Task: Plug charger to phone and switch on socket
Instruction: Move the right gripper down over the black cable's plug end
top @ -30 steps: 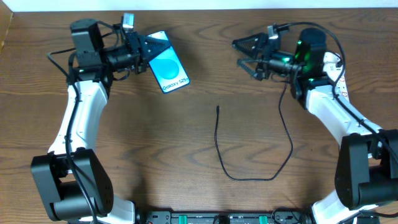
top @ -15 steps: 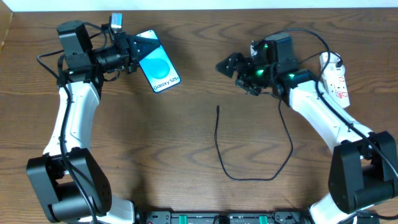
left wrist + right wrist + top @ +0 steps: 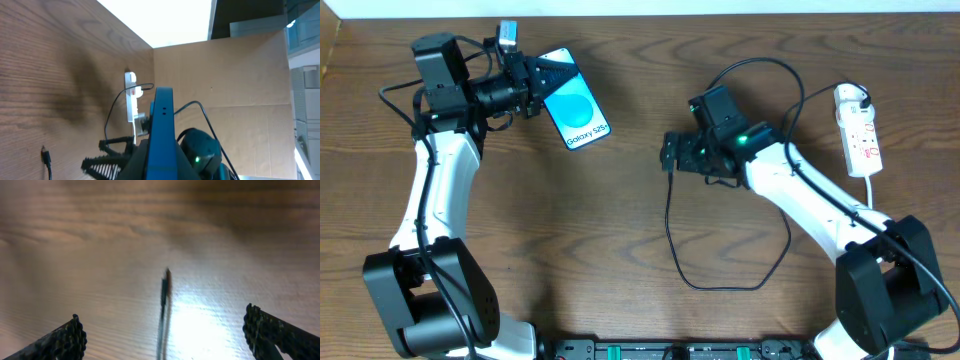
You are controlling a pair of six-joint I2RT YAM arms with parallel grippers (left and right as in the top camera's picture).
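Phone (image 3: 575, 112) pinched at one short end by the left pincer (image 3: 545, 82), blue screen turned up toward the overhead camera, body slanting away from the fingers. From the left wrist, the same phone (image 3: 161, 135) edge-on: a thin blue slab clamped between black toothed fingers (image 3: 107, 162).

Right of the phone and a little nearer the arm bases: right pincer (image 3: 670, 155), spread wide, gripping nothing, low over the wooden bench (image 3: 570, 250). In the right wrist view, toothed fingertips (image 3: 65, 340) far apart at the bottom corners, and between them the small plug tip of the charger (image 3: 164, 287), blurred, lying on the wood and touching neither finger.

Rest of the charger (image 3: 667, 230) also right of the phone: thin black cable running from under the right pincer toward the bases, curling round in a loop, then climbing back behind the right arm, far end hidden.

Socket (image 3: 858, 130) well apart from the phone, far to its right beyond the right arm, flat on the bench, white cord (image 3: 869, 190) trailing from one end. Visible too past the phone's edge from the left wrist (image 3: 130, 97).
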